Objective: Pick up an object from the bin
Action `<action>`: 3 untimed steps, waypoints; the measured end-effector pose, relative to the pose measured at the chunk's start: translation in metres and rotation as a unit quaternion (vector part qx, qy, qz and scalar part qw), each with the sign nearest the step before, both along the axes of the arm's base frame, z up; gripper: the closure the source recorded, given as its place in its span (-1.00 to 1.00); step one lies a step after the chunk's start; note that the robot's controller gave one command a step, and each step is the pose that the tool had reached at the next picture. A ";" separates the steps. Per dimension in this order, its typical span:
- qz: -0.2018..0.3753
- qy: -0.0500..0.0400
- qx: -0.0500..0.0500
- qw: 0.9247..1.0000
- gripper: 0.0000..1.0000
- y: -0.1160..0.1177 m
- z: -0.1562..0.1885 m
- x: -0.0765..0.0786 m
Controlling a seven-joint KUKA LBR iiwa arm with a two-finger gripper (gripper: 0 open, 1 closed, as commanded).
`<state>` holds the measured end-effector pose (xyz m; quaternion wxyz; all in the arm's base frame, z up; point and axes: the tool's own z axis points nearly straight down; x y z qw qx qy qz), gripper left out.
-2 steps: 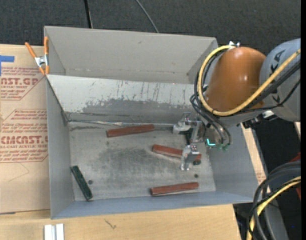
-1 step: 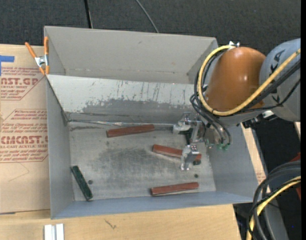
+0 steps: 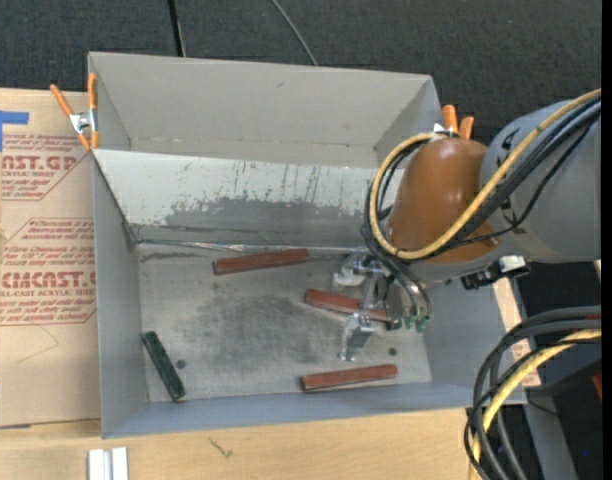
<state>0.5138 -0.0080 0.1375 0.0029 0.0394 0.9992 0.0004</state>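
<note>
Camera view: the fingers [image 3: 369,313] hang over the right end of the middle brown stick [image 3: 328,299] on the bin [image 3: 236,118] floor. Whether they are parted cannot be told.

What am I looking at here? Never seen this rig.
One camera looks down into a grey metal bin, slightly from the side. The bulk at right, with orange cover and yellow cables, is a robot arm reaching in to pick something. In the bin: a back bar, middle bar and front bar, all brown, and a green bar front left. The arm's tip sits over the middle bar; whether it grips it, I cannot tell.
</note>
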 end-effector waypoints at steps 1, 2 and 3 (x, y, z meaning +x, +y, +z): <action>0.010 -0.004 -0.001 1.000 1.00 -0.028 -0.060 0.064; 0.010 -0.004 -0.001 1.000 1.00 -0.028 -0.060 0.064; 0.037 -0.002 -0.001 0.999 1.00 -0.007 0.117 0.061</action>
